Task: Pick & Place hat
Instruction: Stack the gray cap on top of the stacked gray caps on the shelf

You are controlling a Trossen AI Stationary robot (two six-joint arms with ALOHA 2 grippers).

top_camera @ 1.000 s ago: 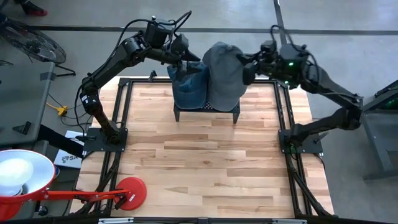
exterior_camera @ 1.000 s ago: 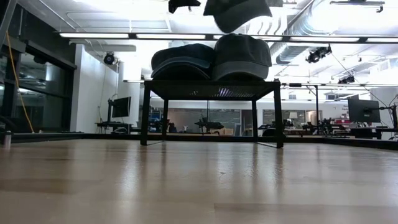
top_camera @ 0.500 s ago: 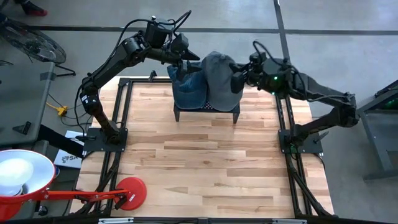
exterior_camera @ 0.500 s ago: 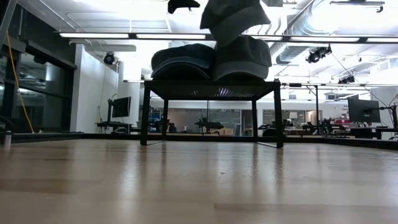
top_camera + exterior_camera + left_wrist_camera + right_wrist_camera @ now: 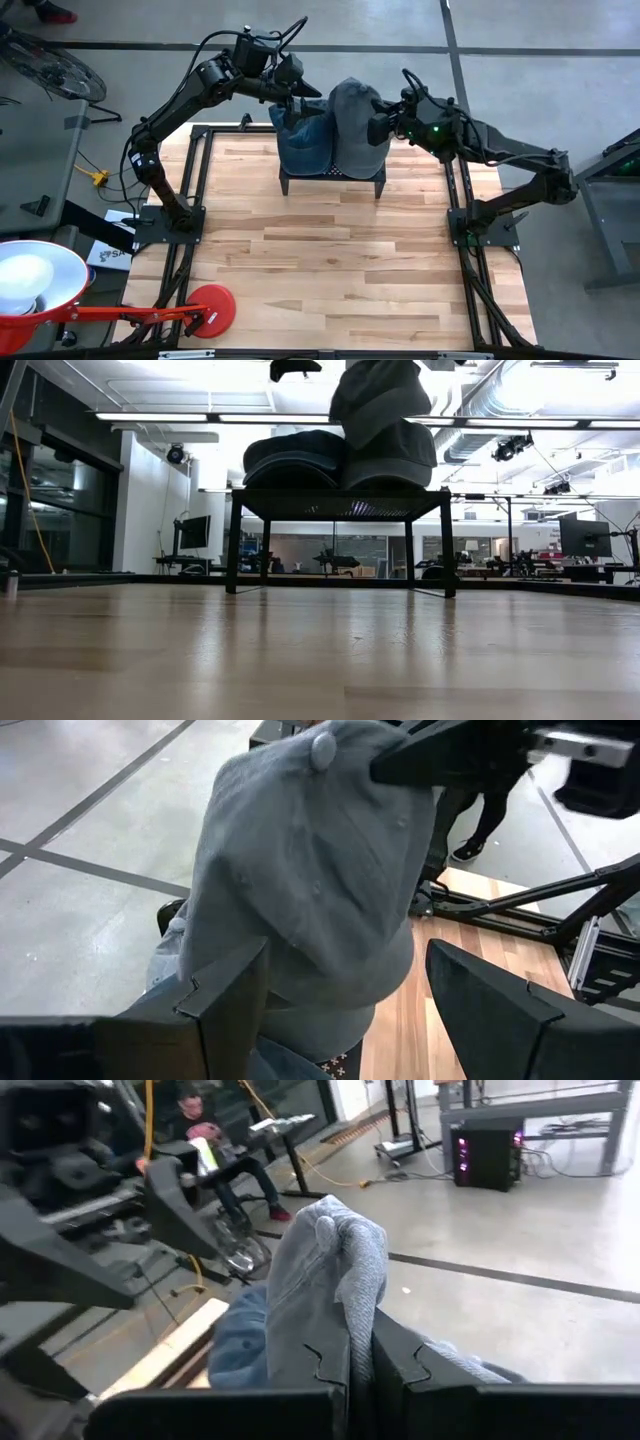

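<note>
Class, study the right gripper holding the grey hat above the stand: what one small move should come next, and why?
Probably lower it a little more before letting go. The right gripper is shut on the grey hat, which hangs tilted, just meeting the hat stack on the black stand. The left gripper waits open beside it.

In the low view the top edge cuts off the raised grey hat (image 5: 378,400) and the left gripper (image 5: 295,368); the right gripper is out of frame there. From above, the hat (image 5: 355,125) covers the right half of the stand (image 5: 332,178) and probably another hat beneath. The right wrist view's seated person (image 5: 205,1140) is blurred.
</note>
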